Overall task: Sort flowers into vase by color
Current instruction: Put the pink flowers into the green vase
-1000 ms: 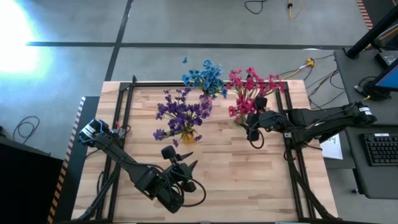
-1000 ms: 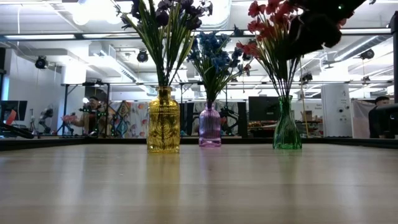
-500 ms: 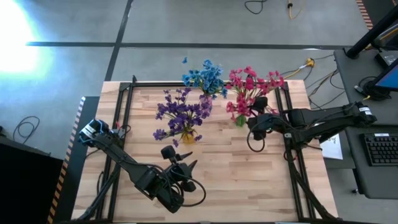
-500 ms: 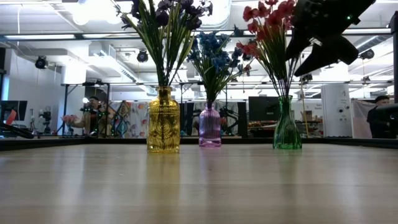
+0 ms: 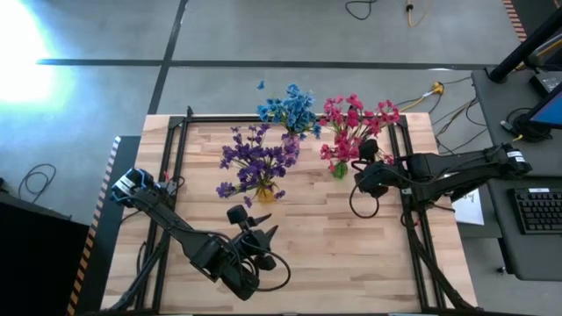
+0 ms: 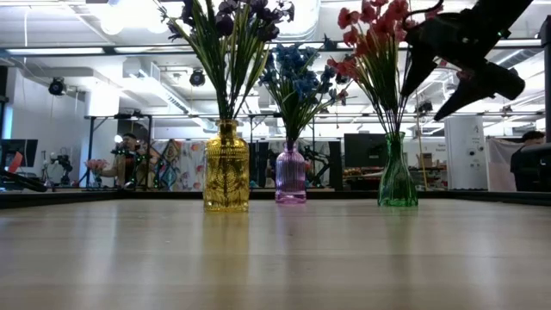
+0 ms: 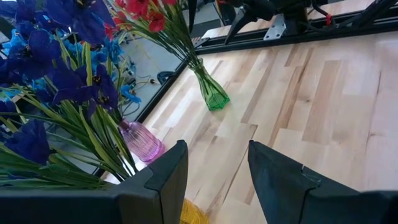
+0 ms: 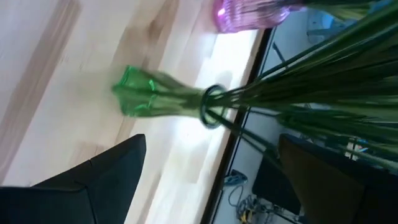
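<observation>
Though small overhead, green vase point(image 6: 397, 182) (low).

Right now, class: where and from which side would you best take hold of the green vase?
Grip the green vase at its narrow neck, below the red-pink flowers, level from the open right gripper's side; the spreading stems likely block a grasp from above.

Glossy glass vases point(image 6: 398, 181) stand on the smooth, pale wood table point(image 5: 325, 246).
</observation>
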`<state>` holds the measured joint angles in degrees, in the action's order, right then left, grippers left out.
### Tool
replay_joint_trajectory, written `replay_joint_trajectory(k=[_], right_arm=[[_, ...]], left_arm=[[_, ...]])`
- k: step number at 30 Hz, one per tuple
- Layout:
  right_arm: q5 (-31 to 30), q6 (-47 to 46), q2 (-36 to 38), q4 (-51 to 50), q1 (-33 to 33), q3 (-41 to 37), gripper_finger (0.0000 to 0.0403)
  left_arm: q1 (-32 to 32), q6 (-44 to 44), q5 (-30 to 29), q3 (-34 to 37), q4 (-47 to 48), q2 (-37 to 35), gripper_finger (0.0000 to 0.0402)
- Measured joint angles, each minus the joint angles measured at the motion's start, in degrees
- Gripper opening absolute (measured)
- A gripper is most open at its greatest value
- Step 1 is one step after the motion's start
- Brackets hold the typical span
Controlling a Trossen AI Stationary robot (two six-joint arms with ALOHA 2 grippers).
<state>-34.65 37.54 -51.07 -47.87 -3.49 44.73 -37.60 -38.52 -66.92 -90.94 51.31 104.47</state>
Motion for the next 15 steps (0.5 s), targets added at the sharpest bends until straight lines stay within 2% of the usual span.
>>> replay_joint_trajectory(k=[9,15], right_arm=[[0.04,4.42,0.0,-4.71,-0.01,-0.02,0.0359],[0.08,12.55,0.0,-7.14,-0.02,-0.02,0.0359]], left_arm=[[0.0,-0.13,-0.09,0.0,0.24,0.09,0.0154],[0.0,-0.15,-0.11,0.02,0.78,0.14,0.0154]])
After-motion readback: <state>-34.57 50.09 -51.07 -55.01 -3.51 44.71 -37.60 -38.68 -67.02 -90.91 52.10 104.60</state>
